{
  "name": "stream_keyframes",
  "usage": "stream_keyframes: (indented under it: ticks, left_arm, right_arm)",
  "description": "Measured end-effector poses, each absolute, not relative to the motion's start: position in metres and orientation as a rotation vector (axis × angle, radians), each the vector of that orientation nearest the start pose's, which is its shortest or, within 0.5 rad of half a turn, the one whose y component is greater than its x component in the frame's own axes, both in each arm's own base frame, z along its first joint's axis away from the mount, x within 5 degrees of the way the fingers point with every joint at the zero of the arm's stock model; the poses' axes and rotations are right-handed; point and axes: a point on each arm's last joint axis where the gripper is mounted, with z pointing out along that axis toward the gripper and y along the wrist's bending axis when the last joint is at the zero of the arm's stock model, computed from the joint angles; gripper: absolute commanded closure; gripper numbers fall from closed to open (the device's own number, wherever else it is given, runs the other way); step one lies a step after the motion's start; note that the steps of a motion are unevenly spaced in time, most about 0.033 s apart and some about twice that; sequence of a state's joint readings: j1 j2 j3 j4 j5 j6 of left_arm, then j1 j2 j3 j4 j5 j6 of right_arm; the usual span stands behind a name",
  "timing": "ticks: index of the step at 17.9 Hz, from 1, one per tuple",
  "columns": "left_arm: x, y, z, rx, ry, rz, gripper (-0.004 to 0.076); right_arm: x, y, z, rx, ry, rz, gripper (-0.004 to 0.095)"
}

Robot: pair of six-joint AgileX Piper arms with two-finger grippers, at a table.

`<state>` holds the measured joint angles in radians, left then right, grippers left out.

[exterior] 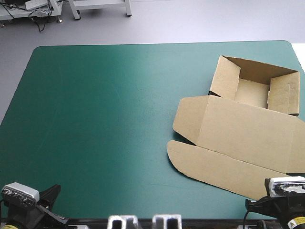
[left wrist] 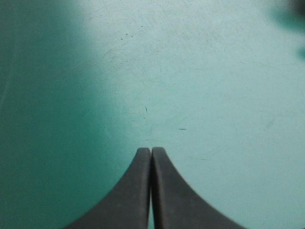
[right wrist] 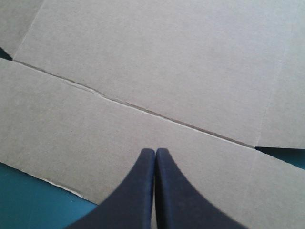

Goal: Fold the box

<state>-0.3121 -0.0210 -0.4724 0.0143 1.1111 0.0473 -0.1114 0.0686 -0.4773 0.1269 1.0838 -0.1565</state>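
Box [exterior: 243, 129] lies on the right half of the desk [exterior: 95, 119], partly set up. Its open tray [exterior: 255, 86] with raised walls is at the far end, and its lid [exterior: 248, 126] is spread flat toward the robot. The creases slant from left to near right. The right tool [right wrist: 155, 151], fingers pressed together, hangs over the lid's outer flap, just inside the box's near edge. The left tool [left wrist: 151, 150], also pressed together, hangs over plain teal-green cover well left of the box. The desk left of the box is open room.

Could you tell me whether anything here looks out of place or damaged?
Nothing spilled. The box lies askew by the right edge of the table, and its lid crease shows a small kink.
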Motion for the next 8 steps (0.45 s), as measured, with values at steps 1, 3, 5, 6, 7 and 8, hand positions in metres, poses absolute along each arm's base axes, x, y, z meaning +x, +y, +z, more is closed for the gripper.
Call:
stream_keyframes:
  ticks: [1,3,5,6,7,8]
  left_arm:
    - [-0.0064,0.0033,0.2655,0.375,2.071,-0.142,0.0733]
    - [-0.0064,0.0033,0.2655,0.375,2.071,-0.142,0.0733]
    - [-0.0064,0.0033,0.2655,0.375,2.071,-0.142,0.0733]
    - [-0.0064,0.0033,0.2655,0.375,2.071,-0.142,0.0733]
    - [-0.0064,0.0033,0.2655,0.375,2.071,-0.142,0.0733]
    - [-0.0064,0.0033,0.2655,0.375,2.071,-0.142,0.0733]
  right_arm:
    - [0.0075,0.0086,0.2696,-0.04,2.15,-0.007,0.0921]
    - [0.0075,0.0074,0.2696,-0.023,2.15,-0.016,0.0921]
    - [0.0075,0.0073,0.2696,0.011,2.15,0.001,0.0921]
    - [0.0075,0.0073,0.2696,0.018,2.15,0.005,0.0921]
    - [0.0075,0.0073,0.2696,0.028,2.15,0.01,0.0921]
    - [0.0075,0.0073,0.2696,0.031,2.15,0.012,0.0921]
